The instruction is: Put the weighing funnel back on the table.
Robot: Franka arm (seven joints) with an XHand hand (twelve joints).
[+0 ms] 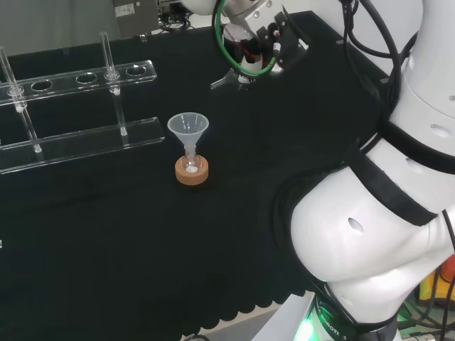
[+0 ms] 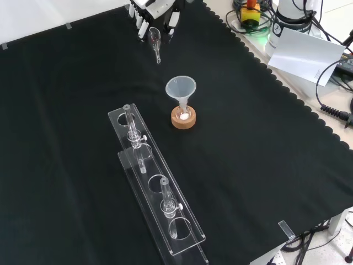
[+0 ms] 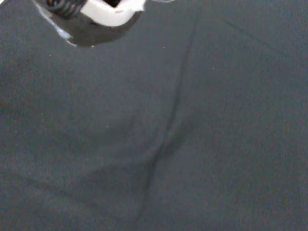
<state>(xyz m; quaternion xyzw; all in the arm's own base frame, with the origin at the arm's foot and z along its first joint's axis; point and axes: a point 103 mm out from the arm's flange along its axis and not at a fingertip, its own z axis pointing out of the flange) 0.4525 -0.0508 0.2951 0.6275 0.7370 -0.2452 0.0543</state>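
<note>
The weighing funnel (image 2: 156, 45) is a small clear scoop with a short stem. The hand holds it in the air, well above the far part of the black cloth (image 2: 77, 110). The hand's fingers (image 2: 142, 26) curl down on both sides of its wide end. In the head view the hand (image 1: 259, 42) hangs at the top centre. There the weighing funnel (image 1: 227, 80) lies nearly level under it, stem to the left. It does not touch the cloth. The wrist view has a blurred white part of the hand (image 3: 108, 12) above bare cloth.
The big funnel (image 2: 181, 89) stands in a small flask on a cork ring (image 2: 183, 118) mid-cloth, well short of the hand. A clear rack (image 2: 157, 193) with upright tubes lies nearer the front. The arm's white links (image 1: 377, 213) stand at the head view's right.
</note>
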